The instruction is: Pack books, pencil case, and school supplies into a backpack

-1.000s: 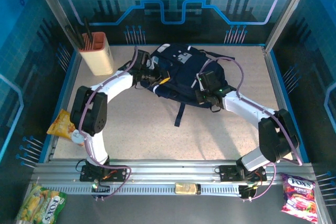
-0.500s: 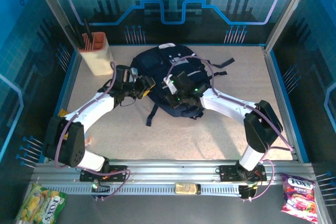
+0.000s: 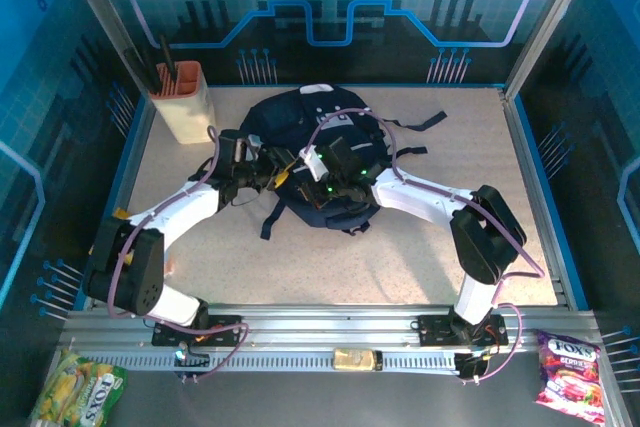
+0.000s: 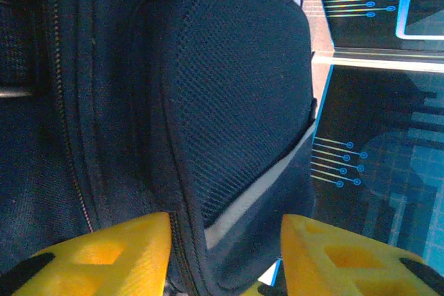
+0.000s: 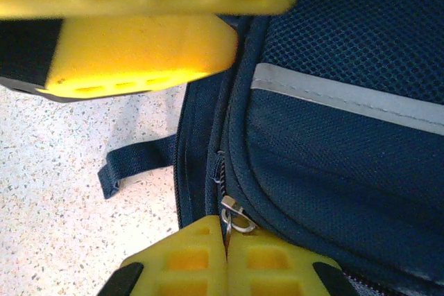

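Right end effector [image 5: 225, 244] pinches zipper pull [image 5: 233, 214]; left end effector [image 4: 225, 240] half-open astride backpack [image 4: 41, 116] pocket [image 4: 236, 95].

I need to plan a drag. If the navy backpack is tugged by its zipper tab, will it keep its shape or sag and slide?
Probably floppy: the backpack is soft fabric lying slumped, so it would likely sag. The right gripper pinches only the zipper pull, so tugging may drag the whole backpack across the table rather than open it.
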{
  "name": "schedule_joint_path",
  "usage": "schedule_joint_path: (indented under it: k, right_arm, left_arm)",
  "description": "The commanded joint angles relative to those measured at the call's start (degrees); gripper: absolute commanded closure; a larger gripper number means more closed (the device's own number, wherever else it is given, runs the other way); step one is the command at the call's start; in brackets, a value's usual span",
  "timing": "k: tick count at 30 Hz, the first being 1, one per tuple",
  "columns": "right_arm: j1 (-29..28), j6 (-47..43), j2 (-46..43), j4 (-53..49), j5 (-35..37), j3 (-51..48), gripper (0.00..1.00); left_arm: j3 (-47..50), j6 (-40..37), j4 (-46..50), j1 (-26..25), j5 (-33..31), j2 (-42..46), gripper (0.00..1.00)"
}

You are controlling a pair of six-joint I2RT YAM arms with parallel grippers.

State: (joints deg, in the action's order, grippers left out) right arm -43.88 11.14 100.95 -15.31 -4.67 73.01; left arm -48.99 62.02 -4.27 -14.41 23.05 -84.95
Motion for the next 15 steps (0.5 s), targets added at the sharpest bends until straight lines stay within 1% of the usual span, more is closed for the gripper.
schedule_joint_path:
  k: [1, 5, 8, 11, 13, 14, 15]
  right_arm:
    - [-2.11, -0.15, 0.74, 2.29, -5.17, 2.48, 1.0]
    - [-2.31, 0.1, 0.53, 2.22, -4.83, 2.44, 1.0]
    - [-2.35, -0.01, 0.71, 1.83, -4.76, 2.72, 1.0]
    - [-2.48, 0.1, 0.51, 0.41, -3.21, 2.7, 1.0]
    - [-2.48, 0.52, -0.29, -0.61, -0.82, 1.78, 1.0]
    - [-2.44, 1.11, -0.8, -1.39, 1.21, 1.12, 0.98]
    - [-2.14, 1.53, -1.38, -2.23, 2.94, 0.3, 0.97]
  left_arm:
    - [-1.38, 0.5, 0.87, 0.18, 0.47, -1.64, 0.57]
    - [-1.63, -0.04, 2.92, 0.18, -1.95, -1.96, 0.57]
    - [-2.87, 0.26, 1.48, 0.18, -1.09, -3.8, 0.64]
    - [-4.87, 0.41, -0.03, 0.15, -0.16, -6.06, 0.79]
    - [-6.13, -0.03, 0.33, 0.18, -0.28, -7.13, 0.92]
    - [-6.53, -0.38, 0.41, 0.18, -0.45, -7.48, 0.98]
    - [-6.72, -0.81, 0.59, 0.18, -0.71, -7.67, 1.0]
